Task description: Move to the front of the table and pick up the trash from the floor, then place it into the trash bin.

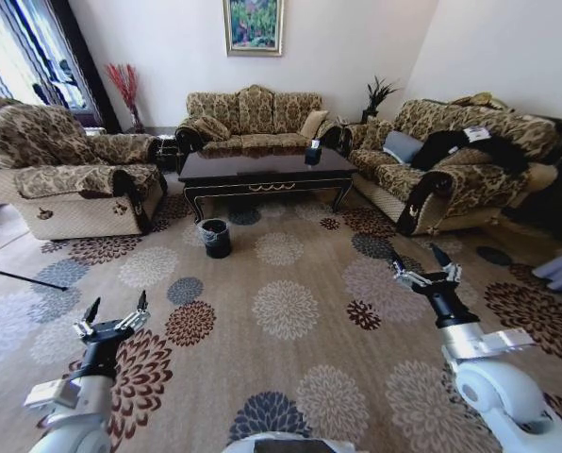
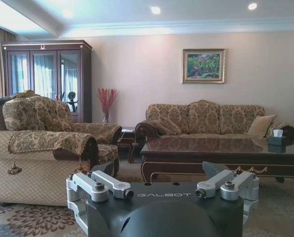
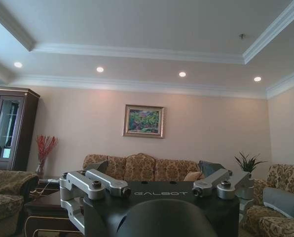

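Floor (image 1: 290,283): tan carpet with round flower medallions, spreading from the robot to the seating group.

Sofas: 1 along the back wall (image 1: 253,118), 1 at the robot's left (image 1: 69,170), 1 at its right (image 1: 460,160), all in brown patterned fabric.

Table (image 1: 262,172): long, dark, glossy, set before the back sofa, well ahead of the robot. A small dark tissue box (image 1: 312,154) stands toward its right end.

Trash bin (image 1: 215,238): small, round, black, bag-lined, on the carpet just in front of the table's left leg.

Left gripper (image 1: 116,310): raised above the carpet at lower left, fingers spread apart, nothing between them.

Right gripper (image 1: 418,258): raised at lower right, fingers likewise apart, holding nothing.

Trash: no bottle, paper or can can be made out on the carpet from here.
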Controlling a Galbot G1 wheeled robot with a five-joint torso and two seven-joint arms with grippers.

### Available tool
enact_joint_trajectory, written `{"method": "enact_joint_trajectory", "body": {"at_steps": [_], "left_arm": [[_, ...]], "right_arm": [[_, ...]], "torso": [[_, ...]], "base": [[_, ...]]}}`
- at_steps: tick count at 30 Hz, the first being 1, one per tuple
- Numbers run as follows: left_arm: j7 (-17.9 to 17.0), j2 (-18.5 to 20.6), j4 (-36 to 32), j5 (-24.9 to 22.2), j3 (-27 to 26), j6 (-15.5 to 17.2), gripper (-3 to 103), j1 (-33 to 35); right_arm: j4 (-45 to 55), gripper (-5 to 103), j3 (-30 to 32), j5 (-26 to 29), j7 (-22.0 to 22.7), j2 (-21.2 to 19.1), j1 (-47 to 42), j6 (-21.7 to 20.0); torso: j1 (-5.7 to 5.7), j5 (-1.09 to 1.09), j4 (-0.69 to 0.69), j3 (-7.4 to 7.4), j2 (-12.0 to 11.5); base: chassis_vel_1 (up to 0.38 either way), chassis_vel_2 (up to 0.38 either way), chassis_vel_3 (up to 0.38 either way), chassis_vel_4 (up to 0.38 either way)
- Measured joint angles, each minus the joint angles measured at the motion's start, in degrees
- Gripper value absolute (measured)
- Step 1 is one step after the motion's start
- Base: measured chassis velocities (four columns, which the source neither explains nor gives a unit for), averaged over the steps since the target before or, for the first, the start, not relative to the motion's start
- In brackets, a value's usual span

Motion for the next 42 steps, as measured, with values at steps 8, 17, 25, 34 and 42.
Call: {"method": "enact_joint_trajectory", "body": {"at_steps": [8,17,25,34,42], "left_arm": [[0.0,0.0,0.0,0.0,0.0,0.0,100,0.0],[0.0,0.0,0.0,0.0,0.0,0.0,100,0.0],[0.0,0.0,0.0,0.0,0.0,0.0,100,0.0],[0.0,0.0,0.0,0.0,0.0,0.0,100,0.0],[0.0,0.0,0.0,0.0,0.0,0.0,100,0.0]], "right_arm": [[0.0,100,0.0,0.0,0.0,0.0,0.0,0.0],[0.0,100,0.0,0.0,0.0,0.0,0.0,0.0],[0.0,100,0.0,0.0,0.0,0.0,0.0,0.0],[0.0,100,0.0,0.0,0.0,0.0,0.0,0.0],[0.0,100,0.0,0.0,0.0,0.0,0.0,0.0]], "torso": [[0.88,0.0,0.0,1.1,1.98],[1.75,0.0,0.0,2.24,3.99],[2.81,0.0,0.0,3.64,6.44],[3.7,0.0,0.0,4.83,8.53],[4.75,0.0,0.0,6.11,10.87]], "base": [[0.0,0.0,0.0,0.0],[0.0,0.0,0.0,0.0],[0.0,0.0,0.0,0.0],[0.0,0.0,0.0,0.0],[0.0,0.0,0.0,0.0]]}}
